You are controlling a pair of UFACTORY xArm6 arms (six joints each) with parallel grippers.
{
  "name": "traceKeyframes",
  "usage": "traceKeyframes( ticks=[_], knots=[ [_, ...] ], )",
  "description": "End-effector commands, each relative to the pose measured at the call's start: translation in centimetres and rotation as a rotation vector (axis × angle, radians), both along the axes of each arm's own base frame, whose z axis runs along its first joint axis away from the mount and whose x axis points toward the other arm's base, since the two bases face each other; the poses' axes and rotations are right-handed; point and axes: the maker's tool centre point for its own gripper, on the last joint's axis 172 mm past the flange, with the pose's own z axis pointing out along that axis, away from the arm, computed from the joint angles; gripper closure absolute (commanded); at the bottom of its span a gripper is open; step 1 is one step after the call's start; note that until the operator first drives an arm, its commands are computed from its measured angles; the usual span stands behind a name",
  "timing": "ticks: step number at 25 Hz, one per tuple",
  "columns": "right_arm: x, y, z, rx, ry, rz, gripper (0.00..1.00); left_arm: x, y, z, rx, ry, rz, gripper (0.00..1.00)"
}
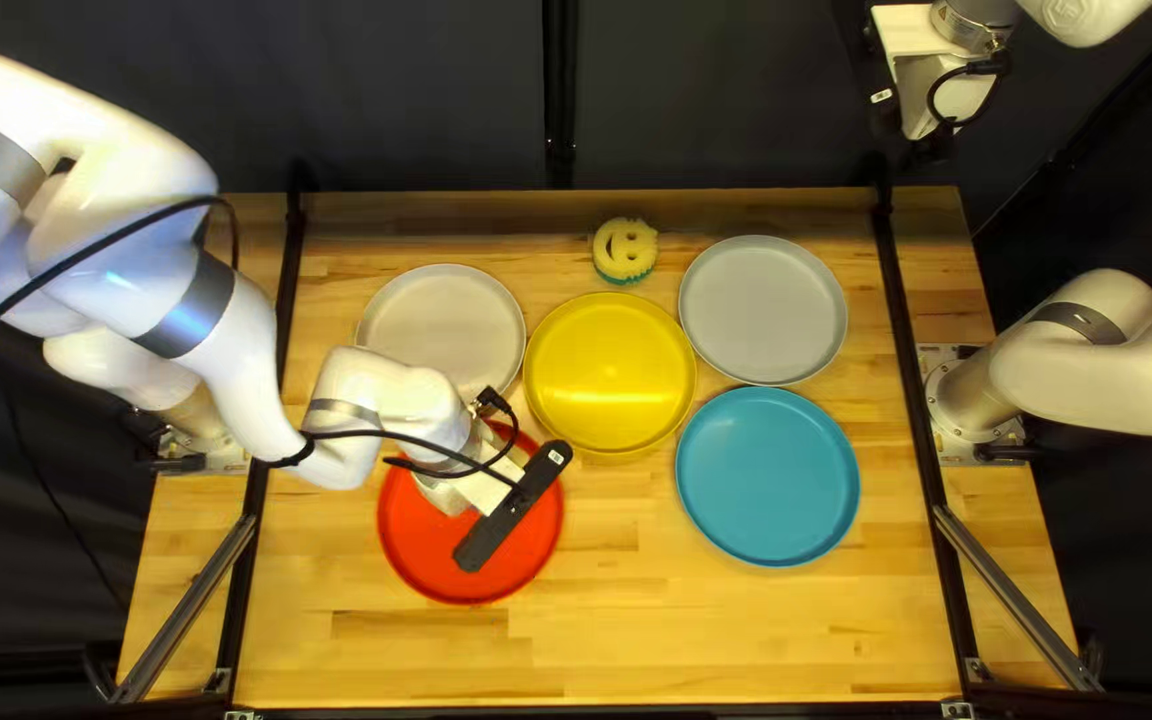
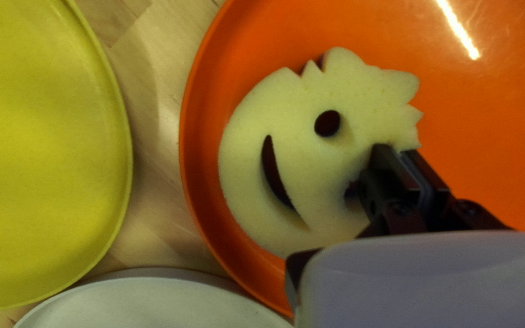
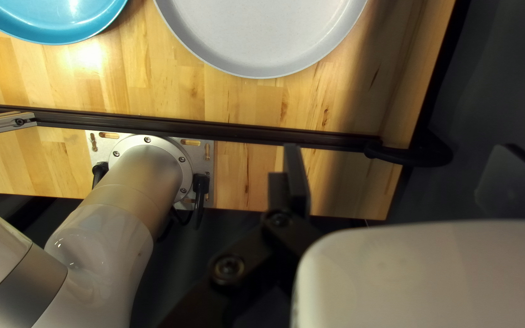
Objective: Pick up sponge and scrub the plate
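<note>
- Now, top left view: five round plates sit on a wooden table. My left arm (image 1: pixel 236 347) reaches over the red plate (image 1: pixel 423 531), and its wrist covers part of it. The white plate (image 1: pixel 443 314) lies beyond it, toward the far edge, and the yellow plate (image 1: pixel 610 374) is up and to the right. A spare sponge (image 1: pixel 624 251), yellow with a cut-out smile, rests past the yellow plate. My right arm (image 1: pixel 1110 354) has its base across the table, beyond the blue plate (image 1: pixel 767 476), so the left is plainly the nearer arm for this job.

- Left wrist view: a round yellow sponge (image 2: pixel 299 109) with a smiling face and spiky hair is over the red plate, inside its rim. My left gripper (image 2: pixel 398 150) is narrow and, as I judge it, pinching the sponge near the hair, with most of the face jutting out on the yellow plate's side. Whether the sponge presses on the plate, I cannot tell. The broad bare part of the plate lies on the fingers' other side, away from the yellow plate; scrubbing strokes should head that way, as the near rim could snag the sponge.

- Right wrist view: my right gripper (image 3: pixel 400 147) looks wide, with nothing between its fingers. The light gray plate (image 3: pixel 262 36) lies ahead; I would leave this arm aside.
</note>
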Motion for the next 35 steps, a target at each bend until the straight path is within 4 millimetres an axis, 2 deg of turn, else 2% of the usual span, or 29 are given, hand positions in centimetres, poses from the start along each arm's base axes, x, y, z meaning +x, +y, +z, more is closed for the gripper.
traceKeyframes(
  ticks=[1,6,9,11,12,17,21,26,30,35],
  knots=[
    [0.0,0.0,0.0,0.000,0.000,0.000,0.00,0.1,-2.6,-0.3,-0.005,-0.006,-0.013,1.00],
    [0.0,0.0,0.0,0.000,0.000,0.000,0.00,0.7,-6.2,0.8,0.000,-0.029,-0.032,1.00],
    [0.0,0.0,0.0,0.000,0.000,0.000,0.00,0.8,-7.1,1.1,0.005,-0.040,-0.038,1.00],
    [0.0,0.0,0.0,0.000,0.000,0.000,0.00,0.5,-7.0,0.9,0.006,-0.041,-0.039,1.00],
    [0.0,0.0,0.0,0.000,0.000,0.000,0.00,0.3,-6.7,0.7,0.006,-0.040,-0.038,1.00],
    [0.0,0.0,0.0,0.000,0.000,0.000,0.00,-0.9,-3.0,0.1,0.002,-0.029,-0.011,1.00],
    [0.0,0.0,0.0,0.000,0.000,0.000,0.00,-1.9,0.6,-0.5,-0.005,-0.013,0.018,1.00],
    [0.0,0.0,0.0,0.000,0.000,0.000,0.00,-2.5,3.0,-0.8,-0.009,-0.001,0.049,1.00],
    [0.0,0.0,0.0,0.000,0.000,0.000,0.00,-2.5,1.3,-0.7,-0.012,-0.003,0.053,1.00],
    [0.0,0.0,0.0,0.000,0.000,0.000,0.00,-1.6,-2.6,-0.8,-0.010,-0.019,0.041,1.00]
  ],
)
